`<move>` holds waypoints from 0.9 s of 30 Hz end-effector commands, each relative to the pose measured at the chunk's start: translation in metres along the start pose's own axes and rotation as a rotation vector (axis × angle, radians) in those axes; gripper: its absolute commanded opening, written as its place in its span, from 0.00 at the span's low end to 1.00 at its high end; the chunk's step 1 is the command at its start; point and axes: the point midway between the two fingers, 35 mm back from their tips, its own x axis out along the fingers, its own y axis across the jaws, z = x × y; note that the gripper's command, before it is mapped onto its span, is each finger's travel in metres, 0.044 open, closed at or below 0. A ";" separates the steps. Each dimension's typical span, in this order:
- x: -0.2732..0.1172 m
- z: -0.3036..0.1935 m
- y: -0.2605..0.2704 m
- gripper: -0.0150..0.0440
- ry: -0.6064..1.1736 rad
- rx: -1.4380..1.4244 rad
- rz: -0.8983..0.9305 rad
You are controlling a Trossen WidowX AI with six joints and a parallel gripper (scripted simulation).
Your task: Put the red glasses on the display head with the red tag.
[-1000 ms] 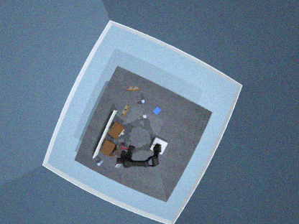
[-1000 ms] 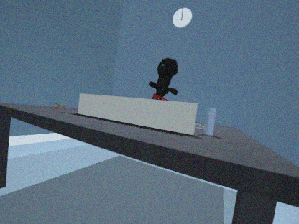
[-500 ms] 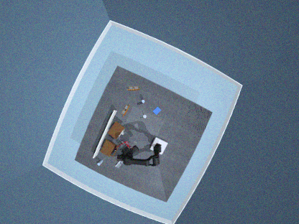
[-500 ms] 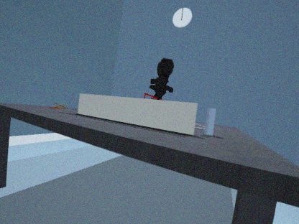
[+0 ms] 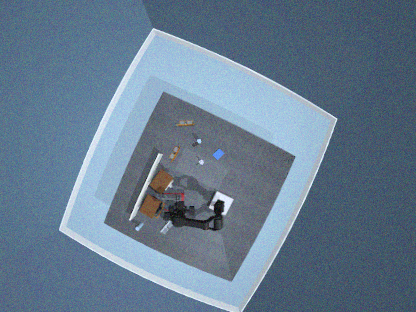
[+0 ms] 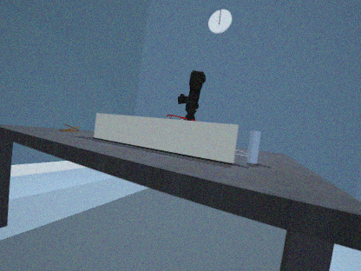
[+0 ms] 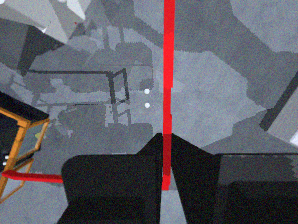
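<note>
The red glasses point(image 5: 183, 196) point(image 6: 175, 116) point(image 7: 168, 60) are off the table. My gripper point(image 5: 175, 206) point(image 6: 190, 117) point(image 7: 164, 137) is shut on one of their red bars; another red bar shows at the lower left of the wrist view. Two brown-topped heads stand side by side. The upper head point(image 5: 161, 181) has a pale face, cut off at the wrist view's upper left, with a small red spot. The lower head point(image 5: 151, 206) is close beside my gripper. An orange frame point(image 7: 22, 122) on a dark shape is at the wrist view's left, apparently on the lower head. Neither head shows red glasses seated on it.
A long pale panel point(image 5: 145, 189) point(image 6: 165, 138) stands behind the heads. A light blue cylinder point(image 5: 139, 226) point(image 6: 254, 148) and a white frame point(image 5: 166, 227) are near its end. Orange frames point(image 5: 185, 123) point(image 5: 174, 152), two small pale-topped items and a blue square point(image 5: 218, 154) lie farther off.
</note>
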 end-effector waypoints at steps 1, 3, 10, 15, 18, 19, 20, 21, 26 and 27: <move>0.001 0.002 -0.002 0.25 0.027 0.175 0.000; 0.002 0.003 -0.003 0.25 0.038 0.254 -0.001; 0.003 0.003 -0.005 0.25 0.062 0.410 0.017; 0.006 0.002 -0.007 0.25 0.090 0.531 0.082; 0.008 0.001 -0.008 0.25 0.103 0.588 0.124; 0.008 0.001 -0.008 0.25 0.107 0.607 0.137; 0.009 0.001 -0.008 0.25 0.111 0.625 0.148; 0.010 0.001 -0.008 0.25 0.114 0.648 0.160; 0.014 0.001 -0.008 0.25 0.100 0.675 0.133; 0.015 0.001 -0.008 0.25 0.095 0.675 0.122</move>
